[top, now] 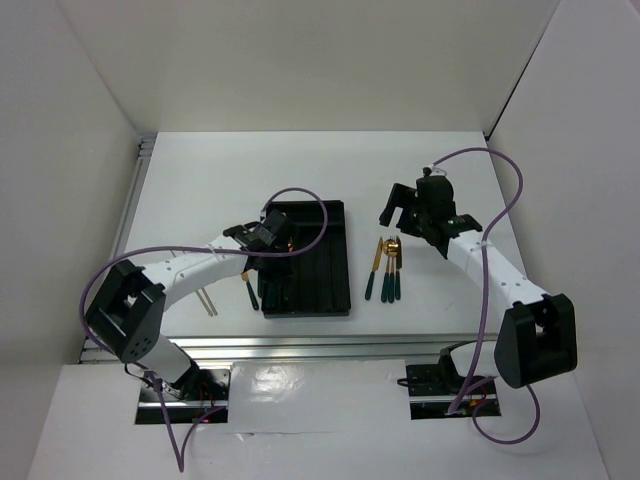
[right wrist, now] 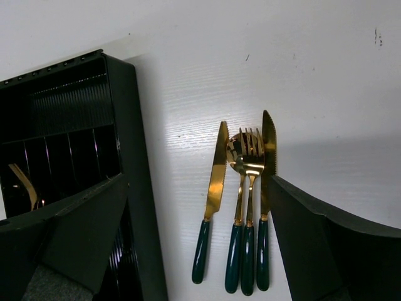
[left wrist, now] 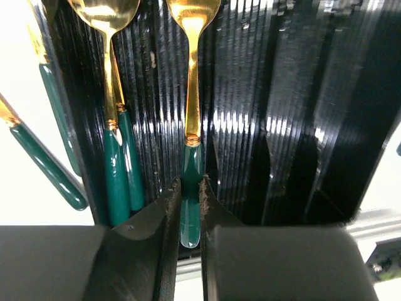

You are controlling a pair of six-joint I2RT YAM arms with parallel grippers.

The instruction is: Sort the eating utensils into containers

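My left pincer (left wrist: 189, 188) was nearly closed, its two dark fingers (left wrist: 153, 232) clamped on the end of the dark green handle of a gold-bowled spoon (left wrist: 193, 94). The spoon lay lengthwise in a long narrow compartment of the black rectangular plastic cutlery tray (top: 335, 290). Whether it touched the compartment floor I could not tell. In the neighbouring compartment, toward the tray's left wall, lay two more gold spoons with green handles (left wrist: 113, 169), side by side and overlapping. Outside that wall, on the white counter (top: 200, 190), two further green-handled utensils (left wrist: 47, 166) lay tilted, their heads cut off by the picture edge.

The tray stood about midway across the counter, nearer its near edge than its far edge. A pair of thin pale chopsticks (top: 208, 300) lay toward the counter's left edge, close to the near edge and apart from the tray.

My right pincer (top: 398, 208) stood wide open and held nothing, hanging above the counter to the right of the tray. Below it, between the tray and the counter's right edge, four utensils with gold heads and dark green handles lay in a row, handles toward the near edge. These were a knife (right wrist: 216, 169) slightly apart on the left, then a spoon (right wrist: 235, 153) and a fork (right wrist: 252, 157) overlapping, and a second knife (right wrist: 268, 157) just beside them on the right.
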